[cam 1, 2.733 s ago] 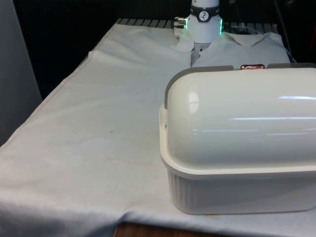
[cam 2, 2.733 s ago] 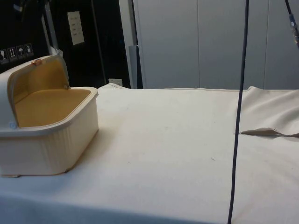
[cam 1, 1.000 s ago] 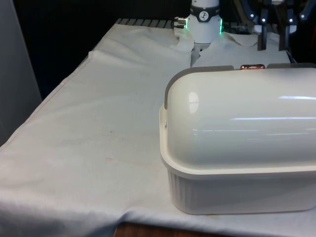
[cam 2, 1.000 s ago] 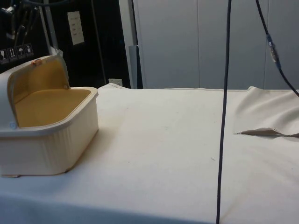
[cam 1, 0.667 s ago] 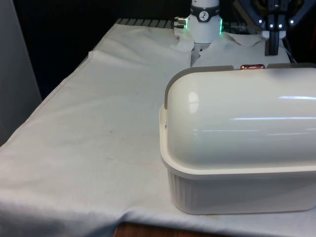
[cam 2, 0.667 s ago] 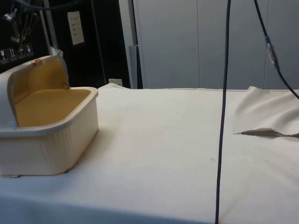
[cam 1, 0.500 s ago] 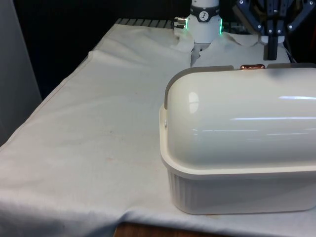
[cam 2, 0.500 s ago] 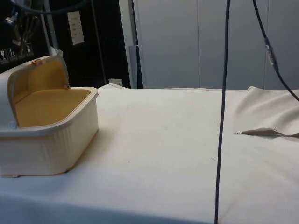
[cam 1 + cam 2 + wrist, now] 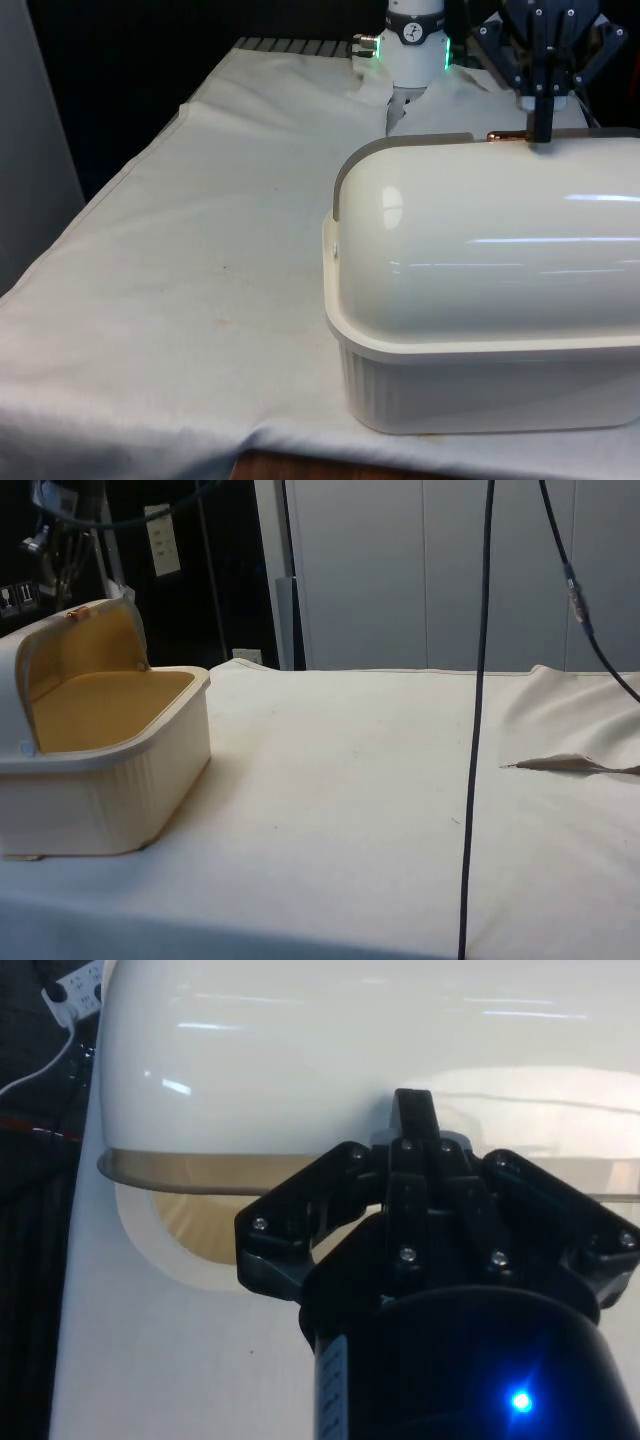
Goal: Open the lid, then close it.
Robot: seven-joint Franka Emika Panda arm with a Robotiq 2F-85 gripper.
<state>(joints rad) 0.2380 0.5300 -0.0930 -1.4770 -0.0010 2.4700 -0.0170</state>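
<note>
A white cloth (image 9: 200,250) covers the worktop (image 9: 290,466), whose bare wooden edge peeks out beneath the cloth's near hem in the front view. The cloth lies mostly flat, with faint brownish marks near its middle and a shallow fold along the near hem. In the side view the cloth (image 9: 380,810) rises into a rumpled fold (image 9: 570,763) toward the side view's right. A dark cable (image 9: 476,730) hangs down in front of the cloth, and a thinner cable (image 9: 580,600) slants beside it. Behind the cloth stand pale cabinet panels (image 9: 450,570) and a dark recess bearing a white label (image 9: 162,539).
</note>
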